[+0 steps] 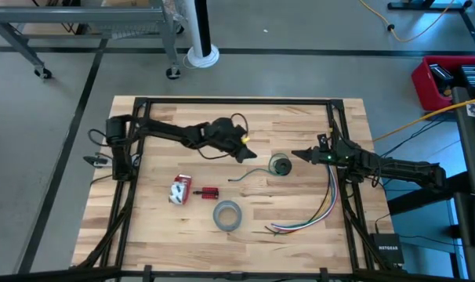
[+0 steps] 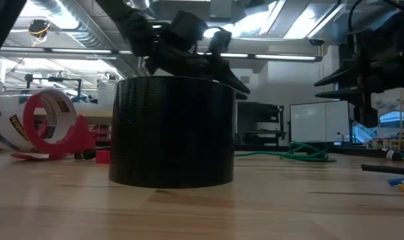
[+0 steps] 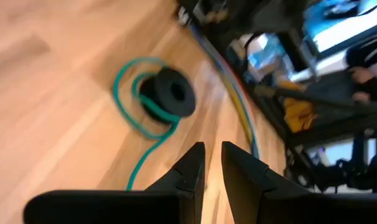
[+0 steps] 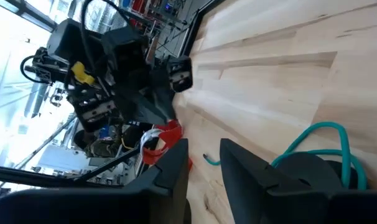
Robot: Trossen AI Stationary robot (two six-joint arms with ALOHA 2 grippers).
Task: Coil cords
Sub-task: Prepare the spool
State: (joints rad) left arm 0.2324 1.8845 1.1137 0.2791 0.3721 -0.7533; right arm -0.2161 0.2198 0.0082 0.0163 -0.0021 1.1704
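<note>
Cord (image 1: 278, 166) lies mid-table between left hand (image 1: 251, 154) and right hand (image 1: 295, 154), both slightly apart, empty.

Teal-green cord (image 3: 140, 118) looped around a black disc-like bundle (image 3: 172, 93) ahead of the dark left gripper (image 3: 212, 163), on pale striped wood table (image 1: 300, 125); grey tape roll (image 1: 227, 215), red-and-white dispenser (image 1: 180, 189), multicoloured wires (image 1: 316, 210) by the black right gripper (image 1: 295, 154).

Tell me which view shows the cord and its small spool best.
The left wrist view: the cord loops in teal around its dark disc and trails off, unobstructed. The high view shows it small, between both grippers. The right wrist view catches only part at the edge. The low view shows a green strand far behind the tape roll.
</note>
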